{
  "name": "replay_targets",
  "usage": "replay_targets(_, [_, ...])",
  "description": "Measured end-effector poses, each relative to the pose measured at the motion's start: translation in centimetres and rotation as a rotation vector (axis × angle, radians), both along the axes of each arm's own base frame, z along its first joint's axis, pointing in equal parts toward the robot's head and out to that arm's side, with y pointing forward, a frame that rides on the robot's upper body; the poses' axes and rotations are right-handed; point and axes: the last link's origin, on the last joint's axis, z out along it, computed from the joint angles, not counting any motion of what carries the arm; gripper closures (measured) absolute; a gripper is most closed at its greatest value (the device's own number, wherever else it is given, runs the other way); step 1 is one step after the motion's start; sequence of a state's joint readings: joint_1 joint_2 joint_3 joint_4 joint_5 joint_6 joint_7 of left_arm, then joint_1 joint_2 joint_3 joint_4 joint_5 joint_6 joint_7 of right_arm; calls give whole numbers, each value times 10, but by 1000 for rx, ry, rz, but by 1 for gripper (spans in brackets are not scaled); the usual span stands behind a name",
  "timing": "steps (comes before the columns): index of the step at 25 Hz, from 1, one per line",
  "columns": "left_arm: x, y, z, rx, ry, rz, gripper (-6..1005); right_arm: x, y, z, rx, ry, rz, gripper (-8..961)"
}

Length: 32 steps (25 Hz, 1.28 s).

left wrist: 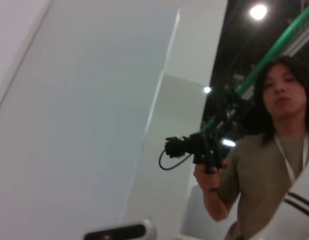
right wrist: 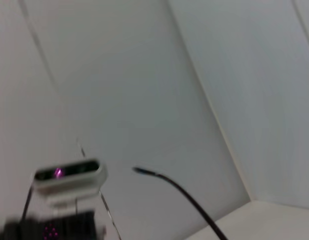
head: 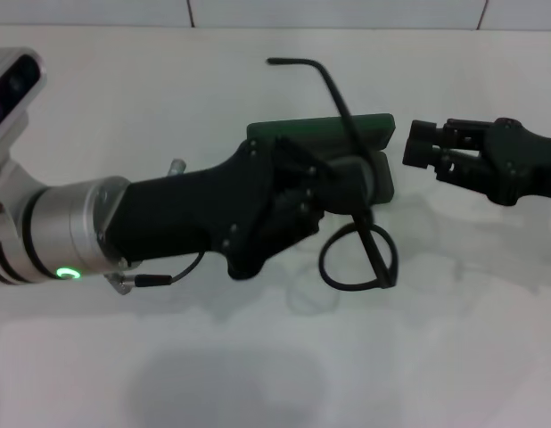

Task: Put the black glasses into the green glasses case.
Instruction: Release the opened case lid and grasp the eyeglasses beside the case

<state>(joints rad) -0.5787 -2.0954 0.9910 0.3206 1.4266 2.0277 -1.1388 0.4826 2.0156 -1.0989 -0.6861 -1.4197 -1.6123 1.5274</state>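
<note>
The black glasses (head: 381, 253) hang tilted in the air over the front edge of the green glasses case (head: 316, 132). One temple arm points up and back, and one lens ring hangs low toward the table. My left gripper (head: 333, 192) is shut on the glasses near the frame's hinge and hides part of the case. The case lies open on the white table with its grey inside (head: 380, 181) showing. Just off the case's right end, my right gripper (head: 416, 144) is part open and holds nothing. In the right wrist view a thin black temple arm (right wrist: 187, 198) crosses the picture.
The white table (head: 258, 357) spreads out around the case, with a tiled wall behind it. A thin cable (head: 168, 278) hangs under my left wrist. In the left wrist view a person (left wrist: 274, 165) holds a camera (left wrist: 194, 147).
</note>
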Motion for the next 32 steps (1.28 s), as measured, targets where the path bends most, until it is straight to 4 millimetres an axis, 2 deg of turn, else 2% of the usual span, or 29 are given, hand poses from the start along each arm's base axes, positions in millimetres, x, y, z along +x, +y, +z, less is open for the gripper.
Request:
replay_targets(10, [-5,-7,-4,151,13,-83,970,15,-4,27,-204,161,-261,618])
replay_targets(13, [-6,-7,-3,174,13,-92,970,22,0,27,-268,203,-351,618])
replay_targets(20, [-3,-6,-3,198,15,-123,970,17,8,10,-406,217,-428,618])
replay_targets(28, [8,-5,-4,196,7,-188,970,1,4,-16,-535,164,-427,618])
replay_targets(32, [10,-6,-4,204,1,-204,970,0,1,-21,-576,158,-447,618])
